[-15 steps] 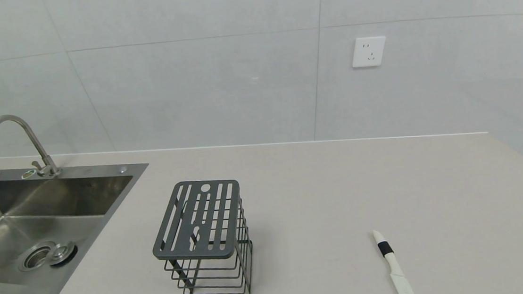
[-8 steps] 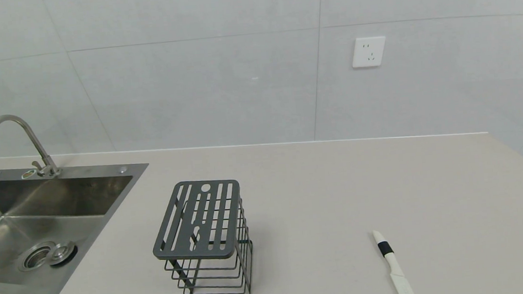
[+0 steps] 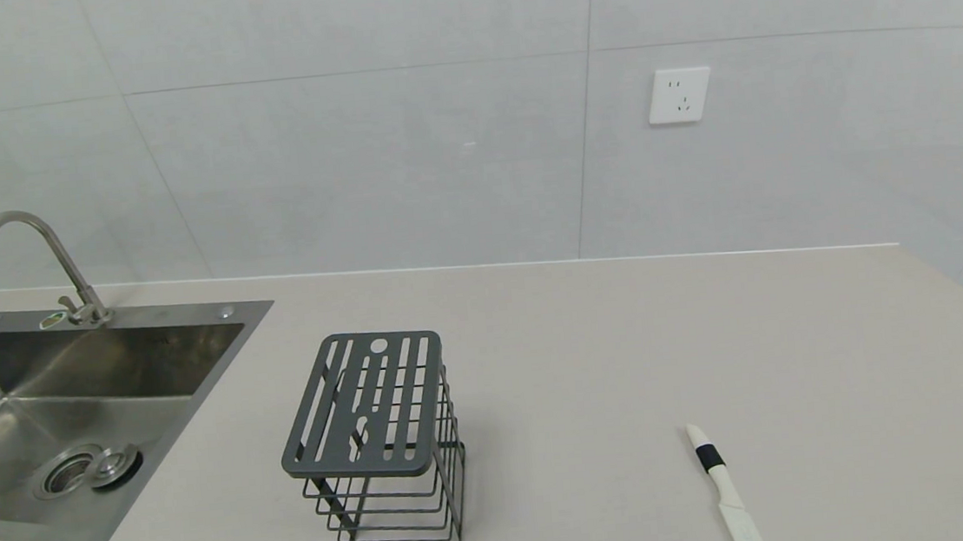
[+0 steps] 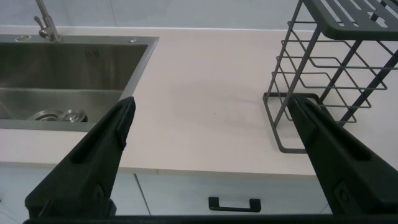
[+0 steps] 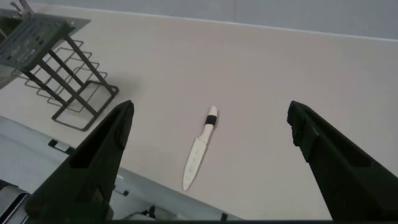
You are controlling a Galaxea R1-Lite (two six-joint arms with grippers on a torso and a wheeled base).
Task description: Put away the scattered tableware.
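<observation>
The right gripper (image 5: 210,111) has edged nearer the knife (image 3: 724,485), fingers apart like those of the left gripper (image 4: 211,101), and should straddle its handle squarely.

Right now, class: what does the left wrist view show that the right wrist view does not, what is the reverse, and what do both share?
Left wrist view, not the right: the sink's drain. Right wrist view, not the left: the knife, lying flat on the counter. Both: the wire rack on that counter, and an open gripper, the left gripper or the right gripper.
</observation>
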